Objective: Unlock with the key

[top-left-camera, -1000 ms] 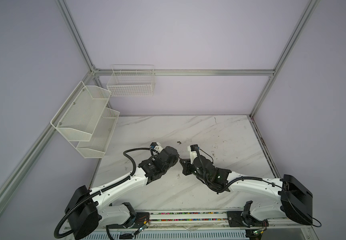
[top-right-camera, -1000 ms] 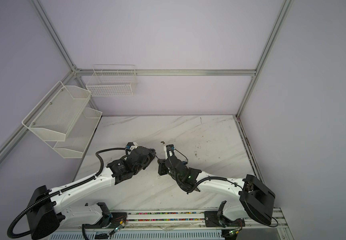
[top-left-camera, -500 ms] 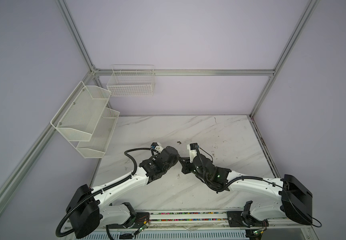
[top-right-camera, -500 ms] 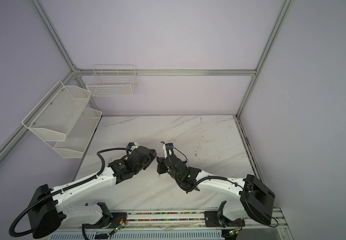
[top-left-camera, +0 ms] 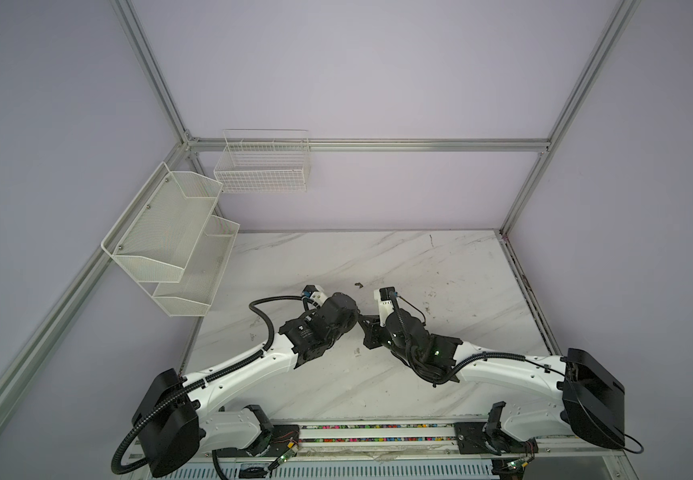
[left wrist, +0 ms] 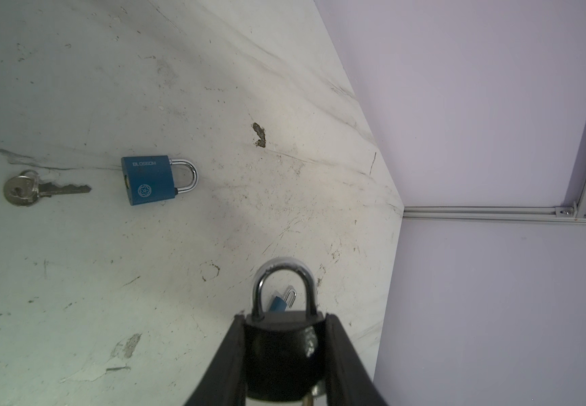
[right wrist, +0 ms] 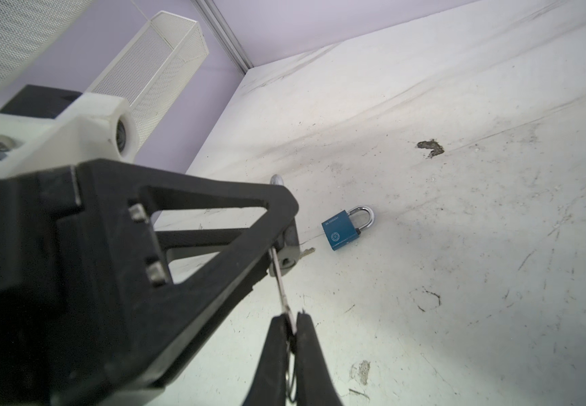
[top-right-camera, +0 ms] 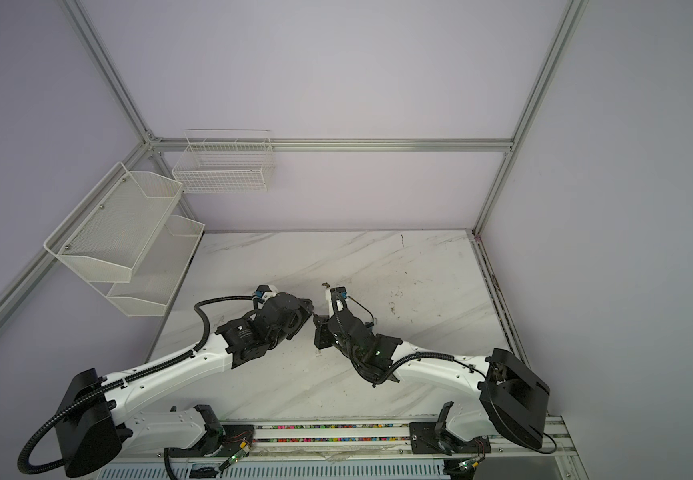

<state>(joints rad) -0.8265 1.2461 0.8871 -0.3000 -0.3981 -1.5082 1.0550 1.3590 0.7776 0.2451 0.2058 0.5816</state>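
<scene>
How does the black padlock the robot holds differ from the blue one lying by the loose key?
The black padlock is plain; the blue padlock bears white lettering and an emblem. The black one is clamped in the left tool, off the table; the blue one lies flat, untouched. The right tool holds a key at the black one's base; the loose key lies apart from the blue one. Both have silvery shackles, seemingly shut.

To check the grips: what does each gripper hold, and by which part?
Left gripper holds the black padlock by its body; right gripper pinches the key by its head end.
</scene>
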